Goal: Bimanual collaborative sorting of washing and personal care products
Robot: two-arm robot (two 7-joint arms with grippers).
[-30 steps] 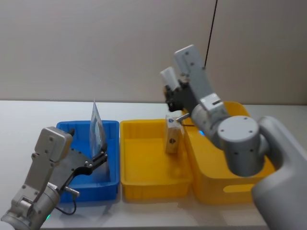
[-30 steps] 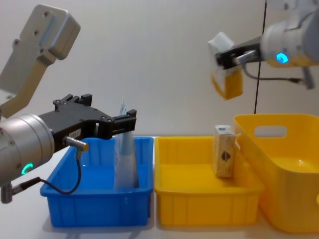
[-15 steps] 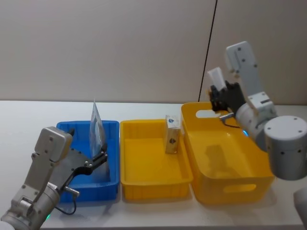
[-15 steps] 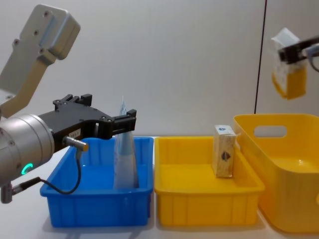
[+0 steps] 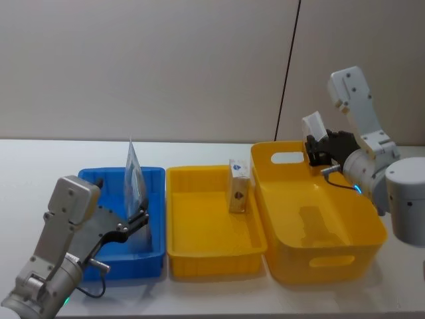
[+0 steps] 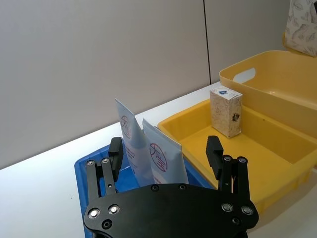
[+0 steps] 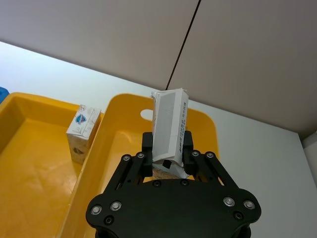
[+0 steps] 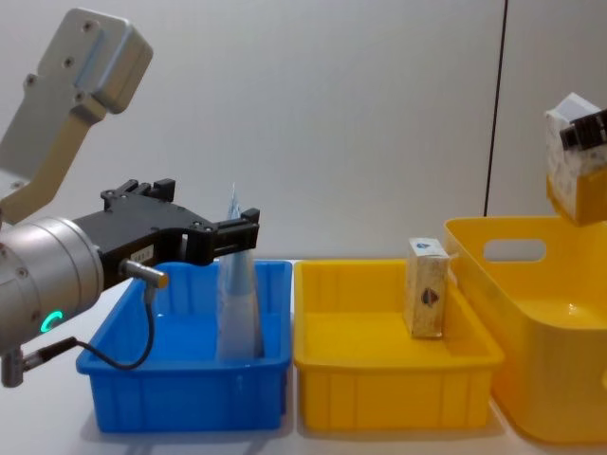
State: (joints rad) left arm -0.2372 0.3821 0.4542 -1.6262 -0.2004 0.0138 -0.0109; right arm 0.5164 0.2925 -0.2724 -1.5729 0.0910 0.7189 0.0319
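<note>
Tan-and-white carton (image 7: 169, 124) clamped in the right tool (image 7: 167, 145) should be released now from up above the 3 o'clock deep yellow bin (image 5: 312, 254); left tool (image 6: 165, 148), spread apart, waits at 9 o'clock.

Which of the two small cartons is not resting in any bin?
The carton gripped by the right end effector, up above the tall yellow bin. The other carton stands in the shallow yellow tray.
</note>
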